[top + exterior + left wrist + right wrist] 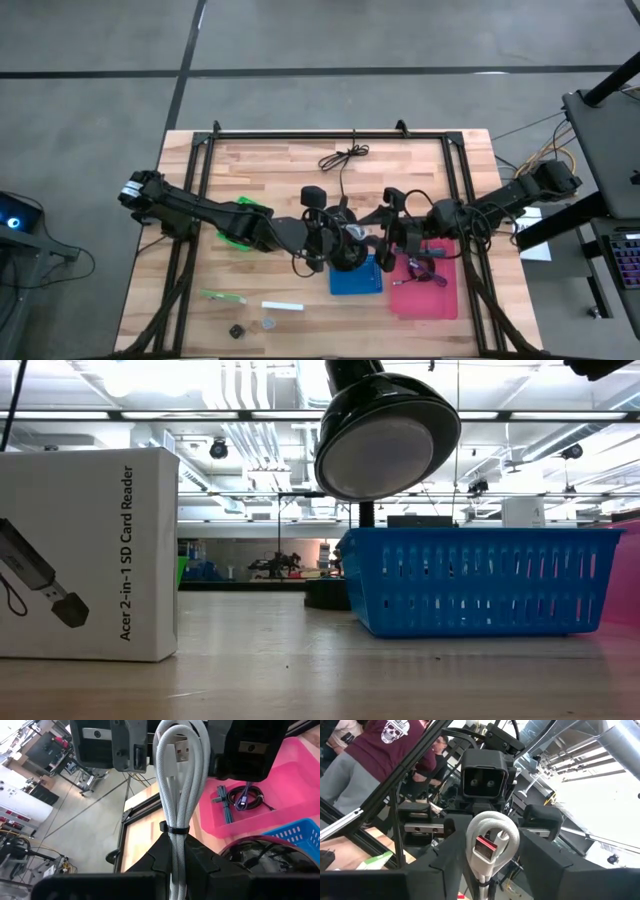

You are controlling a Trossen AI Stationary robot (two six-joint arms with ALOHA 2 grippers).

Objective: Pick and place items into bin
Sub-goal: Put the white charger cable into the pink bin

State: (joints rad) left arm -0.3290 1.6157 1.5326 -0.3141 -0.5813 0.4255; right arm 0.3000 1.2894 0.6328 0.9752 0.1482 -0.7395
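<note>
Robotics lab: concrete floor (100, 40), ceiling ducts (240, 430).

white card-reader box (88, 555), person in maroon shirt (395, 742)

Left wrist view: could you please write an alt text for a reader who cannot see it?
A bundled white USB cable, tied by a thin black band, is gripped by the left gripper below, with the right gripper above still open around it. Behind lie a pink bin holding coiled cables and a corner of a blue basket.

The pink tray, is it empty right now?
No, the pink tray already holds a teal bundled cable and a coiled dark cable, seen from the left wrist.
</note>
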